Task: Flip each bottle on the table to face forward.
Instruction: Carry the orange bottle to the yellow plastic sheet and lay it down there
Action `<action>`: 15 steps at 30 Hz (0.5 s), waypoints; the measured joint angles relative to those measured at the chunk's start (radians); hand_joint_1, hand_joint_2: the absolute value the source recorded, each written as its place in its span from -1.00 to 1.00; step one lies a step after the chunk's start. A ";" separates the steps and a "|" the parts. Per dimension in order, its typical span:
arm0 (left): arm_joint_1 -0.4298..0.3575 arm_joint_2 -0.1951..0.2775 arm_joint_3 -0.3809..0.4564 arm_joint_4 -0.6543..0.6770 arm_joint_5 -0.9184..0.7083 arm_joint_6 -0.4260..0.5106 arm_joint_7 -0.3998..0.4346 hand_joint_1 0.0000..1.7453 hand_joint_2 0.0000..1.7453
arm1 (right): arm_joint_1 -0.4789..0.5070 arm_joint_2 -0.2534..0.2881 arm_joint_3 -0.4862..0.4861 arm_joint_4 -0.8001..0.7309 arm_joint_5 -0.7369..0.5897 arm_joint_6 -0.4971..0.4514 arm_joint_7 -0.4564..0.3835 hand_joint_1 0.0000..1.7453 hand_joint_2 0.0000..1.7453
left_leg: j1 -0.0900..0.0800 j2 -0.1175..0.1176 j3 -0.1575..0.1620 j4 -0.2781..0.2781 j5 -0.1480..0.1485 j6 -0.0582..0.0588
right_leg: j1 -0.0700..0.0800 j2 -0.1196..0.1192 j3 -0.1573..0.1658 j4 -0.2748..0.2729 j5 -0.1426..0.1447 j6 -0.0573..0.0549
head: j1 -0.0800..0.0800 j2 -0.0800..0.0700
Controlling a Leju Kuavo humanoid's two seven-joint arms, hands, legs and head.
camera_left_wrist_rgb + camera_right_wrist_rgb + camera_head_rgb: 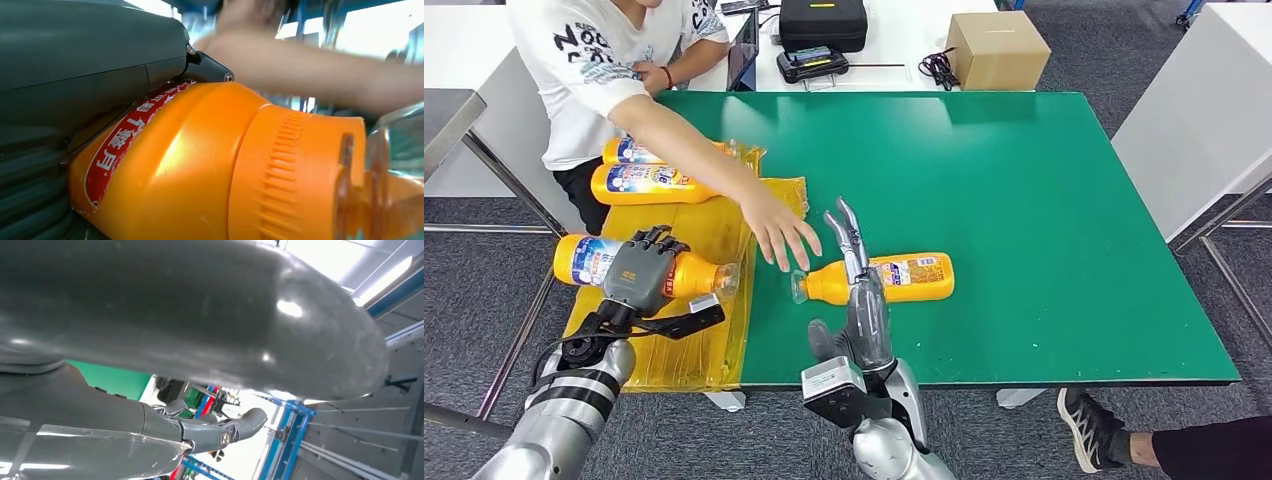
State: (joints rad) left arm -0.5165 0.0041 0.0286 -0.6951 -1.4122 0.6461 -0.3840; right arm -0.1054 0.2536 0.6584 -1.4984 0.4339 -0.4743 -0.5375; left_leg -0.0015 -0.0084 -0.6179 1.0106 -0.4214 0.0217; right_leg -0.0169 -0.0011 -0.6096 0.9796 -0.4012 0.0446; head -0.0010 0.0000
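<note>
Green table (1024,180) — grey carpet floor (1144,40).

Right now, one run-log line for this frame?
left hand: grips bottle above yellow mat | right hand: open above bottle on green table | person's hand: reaching between

Shirt print: large dark letters "NO" top a blurred block on the person's white T-shirt (589,50).
Held bottle label: white Chinese characters on red, too tilted to read, on the orange bottle (200,165).
Other bottle labels: unreadable.
</note>
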 joint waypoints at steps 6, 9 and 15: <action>-0.032 0.022 0.000 0.103 0.090 -0.084 -0.054 1.00 1.00 | 0.000 0.000 0.001 0.000 0.007 0.019 0.005 -1.00 -1.00 | 0.000 0.000 0.000 0.000 0.000 0.000 | 0.000 0.000 0.000 0.000 0.000 0.000 | 0.000 0.000; -0.035 0.024 0.000 0.121 0.102 -0.105 -0.058 1.00 1.00 | 0.000 0.000 0.001 0.000 0.008 0.025 0.005 -1.00 -1.00 | 0.000 0.000 0.000 0.000 0.000 0.000 | 0.000 0.000 0.000 0.000 0.000 0.000 | 0.000 0.000; -0.038 0.027 0.000 0.140 0.105 -0.110 -0.059 1.00 1.00 | 0.000 0.000 0.002 0.000 0.008 0.026 0.005 -1.00 -1.00 | 0.000 0.000 0.000 0.000 0.000 0.000 | 0.000 0.000 0.000 0.000 0.000 0.000 | 0.000 0.000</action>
State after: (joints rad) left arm -0.5546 0.0309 0.0286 -0.5553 -1.3069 0.5364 -0.4433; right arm -0.1052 0.2537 0.6600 -1.4984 0.4421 -0.4478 -0.5322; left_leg -0.0016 -0.0086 -0.6180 1.0106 -0.4214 0.0217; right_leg -0.0169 -0.0012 -0.6096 0.9796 -0.4012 0.0446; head -0.0010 0.0000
